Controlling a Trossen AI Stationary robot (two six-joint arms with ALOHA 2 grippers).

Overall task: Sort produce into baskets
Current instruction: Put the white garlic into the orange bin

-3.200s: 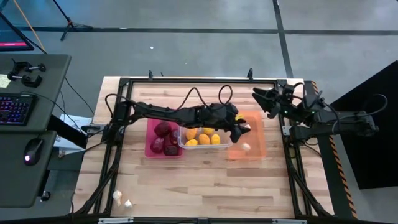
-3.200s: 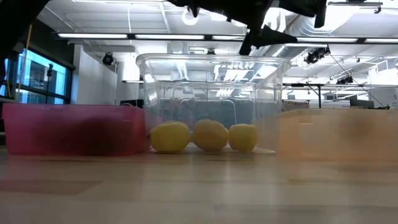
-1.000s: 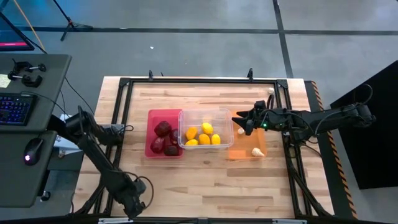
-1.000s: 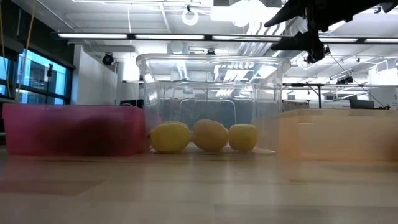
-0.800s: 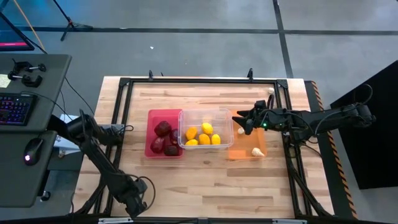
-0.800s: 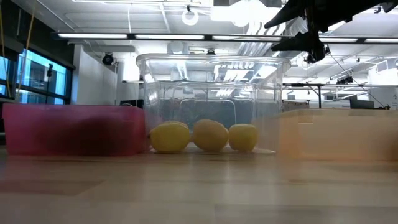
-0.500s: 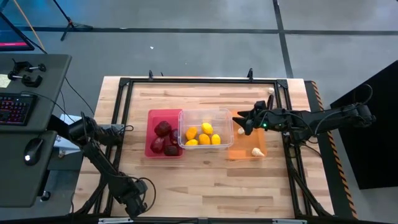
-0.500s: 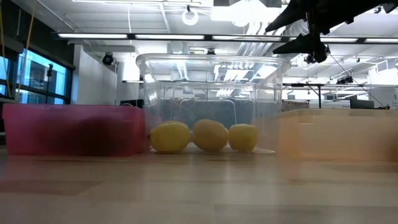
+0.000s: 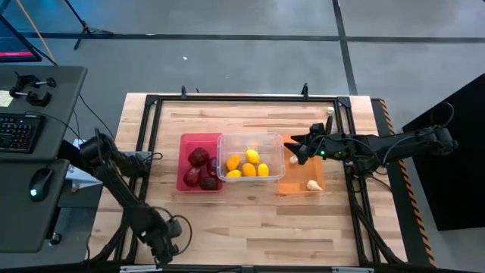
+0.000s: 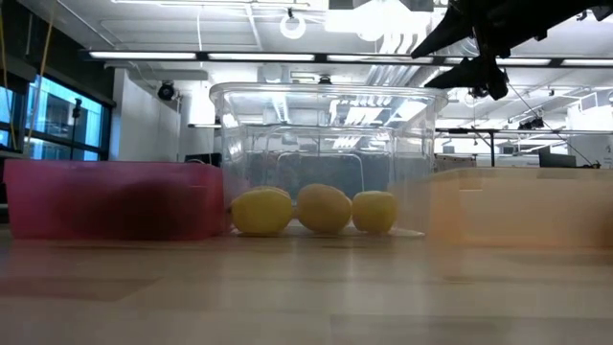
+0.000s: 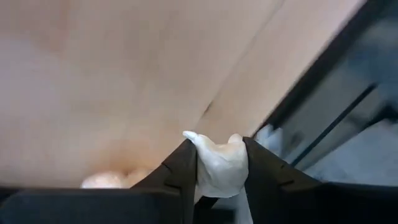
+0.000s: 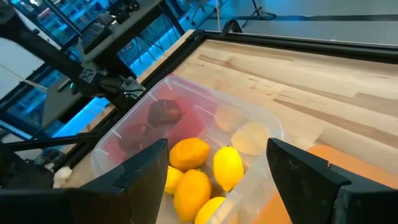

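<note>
The left gripper [image 11: 219, 168], down at the tabletop's near left corner, has its fingers [image 11: 180, 171] closed on one whitish garlic bulb [image 11: 217, 163]; a second bulb [image 11: 109, 179] lies just beside it, half hidden. The right gripper [image 9: 294, 147] hangs over the seam between clear basket and orange basket, fingers [image 12: 146, 168] spread apart and empty.

Counted from above: five lemons [image 9: 247, 164] in the clear basket [image 9: 250, 137], three or four dark red lumps [image 9: 200, 168] in the red basket [image 9: 184, 184], two bulbs [image 9: 313, 184] in the orange basket [image 9: 300, 188], one more bulb [image 9: 330, 110] at the far right rail.

The tabletop [image 9: 250, 220] is pale wooden planks inside a black frame; a desk with keyboard [image 9: 15, 133] and mouse [image 9: 39, 183] stands at the left. The low view shows only three lemons [image 10: 324, 208]; the red basket's contents blur there.
</note>
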